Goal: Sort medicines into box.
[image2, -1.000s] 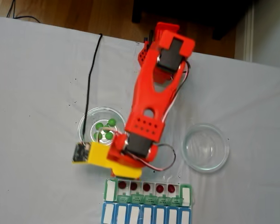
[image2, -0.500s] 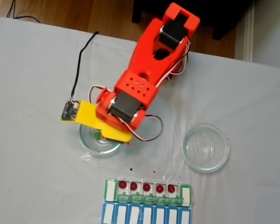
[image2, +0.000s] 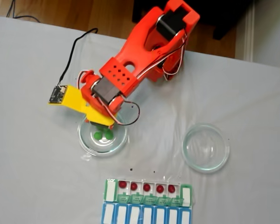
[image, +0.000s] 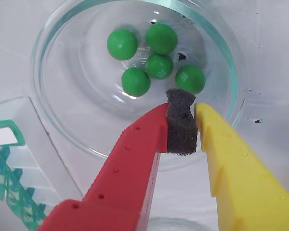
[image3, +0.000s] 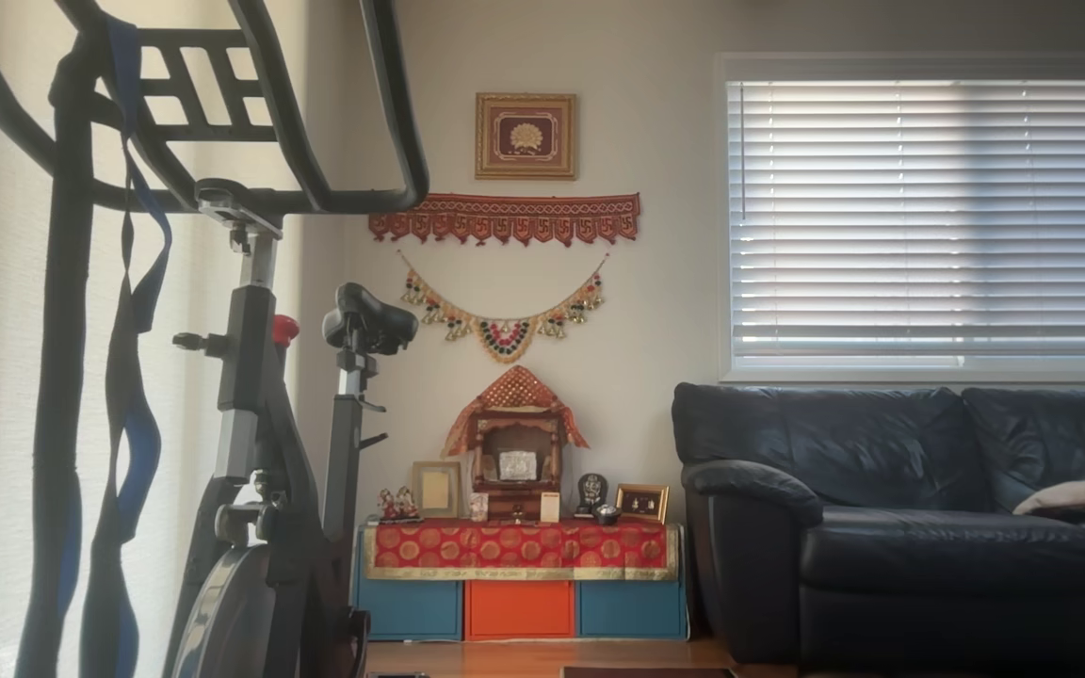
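Several green medicines (image: 136, 81) lie clustered in a clear glass dish (image: 72, 130). My gripper (image: 183, 111) hovers just above the dish's near side, its red and yellow jaws closed against a dark foam pad (image: 182, 127), with no ball between them. In the fixed view the gripper (image2: 106, 125) hangs over the left dish (image2: 84, 140), where green medicines (image2: 99, 136) show below it. The box (image2: 149, 199) lies at the bottom with several dark red medicines (image2: 146, 187) in its white compartments. A corner of the box's green lids (image: 5, 183) appears lower left in the wrist view.
A second glass dish (image2: 206, 147) stands to the right with nothing in it. A blue-lidded organizer row (image2: 147, 215) lies against the box's lower side. A black cable (image2: 77, 44) runs from the wrist camera across the white cloth. The other view looks into a living room.
The arm has swung away from the box's left end, up and left, and now stands over the left dish. The green balls, covered half a second ago, show again.
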